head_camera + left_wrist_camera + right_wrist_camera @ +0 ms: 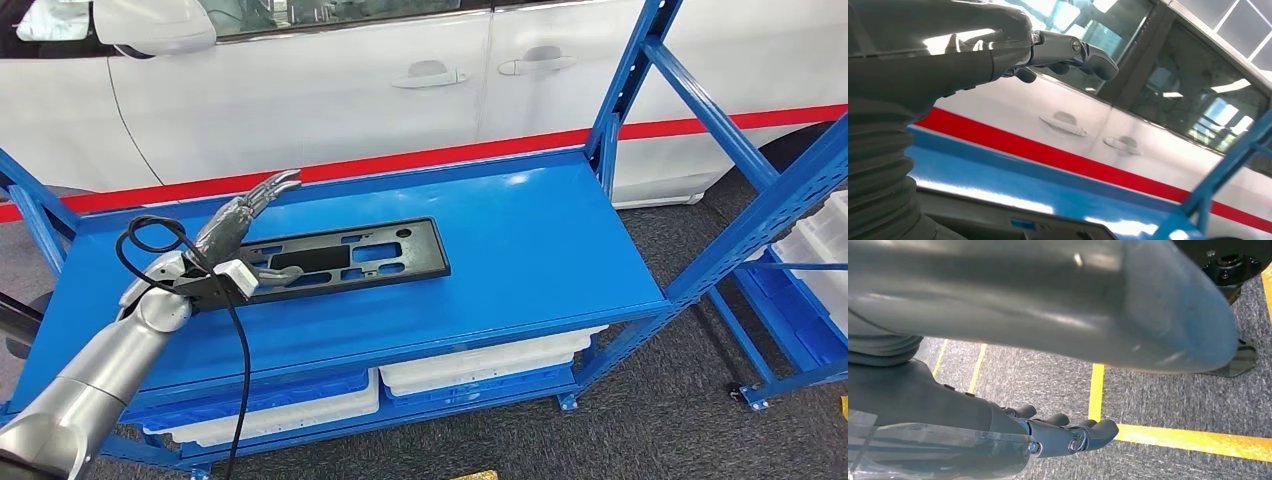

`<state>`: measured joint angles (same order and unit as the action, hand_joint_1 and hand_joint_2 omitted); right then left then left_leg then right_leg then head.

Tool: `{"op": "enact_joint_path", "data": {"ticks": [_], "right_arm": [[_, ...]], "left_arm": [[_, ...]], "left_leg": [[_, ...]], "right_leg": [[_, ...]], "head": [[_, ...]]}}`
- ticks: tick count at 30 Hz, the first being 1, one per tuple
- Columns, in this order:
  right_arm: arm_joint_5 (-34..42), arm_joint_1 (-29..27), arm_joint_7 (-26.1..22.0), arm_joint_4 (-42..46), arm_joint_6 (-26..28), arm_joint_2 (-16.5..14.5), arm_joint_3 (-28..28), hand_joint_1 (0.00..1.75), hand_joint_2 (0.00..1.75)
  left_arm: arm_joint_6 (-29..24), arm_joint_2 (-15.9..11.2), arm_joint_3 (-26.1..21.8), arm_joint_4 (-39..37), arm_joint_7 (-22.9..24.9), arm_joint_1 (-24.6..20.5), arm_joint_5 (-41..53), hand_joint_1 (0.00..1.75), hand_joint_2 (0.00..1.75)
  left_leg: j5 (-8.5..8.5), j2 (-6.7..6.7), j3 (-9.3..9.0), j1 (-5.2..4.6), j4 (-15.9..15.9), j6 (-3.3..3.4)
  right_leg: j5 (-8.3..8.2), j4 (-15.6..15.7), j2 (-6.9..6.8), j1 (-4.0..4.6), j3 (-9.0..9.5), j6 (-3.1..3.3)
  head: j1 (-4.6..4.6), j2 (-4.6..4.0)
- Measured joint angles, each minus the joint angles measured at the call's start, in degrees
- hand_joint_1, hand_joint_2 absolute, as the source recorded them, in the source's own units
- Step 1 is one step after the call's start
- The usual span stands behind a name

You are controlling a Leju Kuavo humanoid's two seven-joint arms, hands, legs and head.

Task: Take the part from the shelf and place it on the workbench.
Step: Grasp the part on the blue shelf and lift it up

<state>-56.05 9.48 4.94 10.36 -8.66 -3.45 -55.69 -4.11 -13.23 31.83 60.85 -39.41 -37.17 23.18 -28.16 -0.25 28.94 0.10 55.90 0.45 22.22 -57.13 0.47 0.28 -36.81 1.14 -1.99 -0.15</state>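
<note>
A flat black plastic part (370, 255) with several cut-outs lies on the blue shelf top (530, 230), left of its middle. My left hand (235, 235) hovers over the part's left end, fingers stretched out and raised toward the car, and the thumb lies low by the part's edge. It holds nothing. In the left wrist view the fingers (1063, 52) are spread in the air, with the part's edge (998, 222) below them. My right hand (1063, 435) hangs over grey carpet with loosely extended fingers and nothing in it.
A white car (330, 90) with a red stripe stands close behind the shelf. Blue uprights (625, 85) and a diagonal brace rise at the shelf's right end. White bins (480, 365) sit on the lower level. Another rack with bins (820, 250) stands to the right.
</note>
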Motion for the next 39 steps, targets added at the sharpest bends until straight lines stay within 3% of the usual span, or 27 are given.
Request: {"op": "enact_joint_path", "data": {"ticks": [6, 13, 25, 29, 39], "right_arm": [[-0.1, 0.0, 0.0, 0.0, -0.3, 0.0, 0.0, 0.00, 0.00], [-0.2, 0.1, 0.0, 0.0, -0.5, 0.0, 0.0, 0.00, 0.00], [-0.3, 0.2, 0.0, 0.0, -0.6, 0.0, 0.1, 0.00, 0.00], [-0.4, 0.3, 0.2, 0.0, -0.6, 0.0, 0.1, 0.00, 0.00], [-0.3, 0.5, 0.5, 0.0, -0.5, 0.0, 0.2, 0.00, 0.00]], "left_arm": [[5.4, -1.8, 0.1, 4.0, -0.6, 1.6, -4.6, 0.00, 1.75], [9.9, -4.1, 2.3, 4.8, -0.7, 2.1, -1.0, 0.00, 1.75], [10.9, -5.3, 4.5, 3.9, -0.6, 2.2, 1.4, 0.00, 1.75], [7.3, -5.3, 5.9, 3.1, 1.3, 2.2, 6.5, 0.00, 1.75], [-10.7, -4.4, 9.9, -1.8, 11.8, 1.0, 22.5, 0.00, 1.75]], "left_leg": [[-0.01, 0.00, 0.00, -0.05, 0.0, 0.00], [-0.01, 0.00, 0.00, -0.10, 0.1, 0.01], [-0.01, -0.01, -0.01, -0.10, 0.1, 0.01], [-0.01, 0.00, -0.01, -0.10, 0.1, 0.01], [-0.01, 0.00, -0.02, -0.11, 0.1, 0.01]], "right_leg": [[0.00, 0.0, -0.01, -0.04, 0.02, 0.00], [0.00, 0.0, -0.02, -0.08, 0.02, -0.01], [-0.01, 0.0, -0.01, -0.07, 0.02, -0.02], [-0.01, 0.0, -0.01, -0.07, 0.02, -0.02], [-0.01, 0.0, -0.01, -0.07, 0.02, -0.02]], "head": [[0.00, 0.00], [0.00, 0.00], [0.00, 0.00], [0.00, 0.00], [0.00, 0.00]]}}
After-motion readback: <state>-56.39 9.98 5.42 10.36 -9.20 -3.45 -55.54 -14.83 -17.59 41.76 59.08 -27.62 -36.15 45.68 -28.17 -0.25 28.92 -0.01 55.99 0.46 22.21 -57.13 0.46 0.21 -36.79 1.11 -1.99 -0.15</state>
